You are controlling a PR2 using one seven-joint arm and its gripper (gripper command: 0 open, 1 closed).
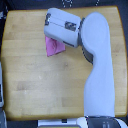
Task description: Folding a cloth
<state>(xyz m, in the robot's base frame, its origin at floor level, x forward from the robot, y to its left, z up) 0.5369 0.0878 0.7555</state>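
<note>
A wooden desk (35,75) fills nearly the whole exterior view, seen from straight above, its pale planks running from side to side and its corners rounded against a dark surround. A large white robot arm (100,70) rises from the desk's bottom edge near the bottom-right corner and reaches up along the right side, then bends toward the middle of the top edge. Its upper part is smooth and white, with a grey joint band at the bend. At the end of the arm sits the gripper (56,42), a boxy white and grey housing with dark bands, lying close to the top edge and a little left of centre. The housing hides the fingers from above, so I cannot tell whether they are spread, closed, or holding anything. Poking out from beneath the lower left side of that housing is the cloth (53,48), a small pink-magenta piece of fabric lying on the wood in the upper middle of the desk. Only a roughly triangular part shows, with a point aimed toward the bottom-left; the rest is covered by the gripper. Whether the gripper touches the cloth cannot be seen.
</note>
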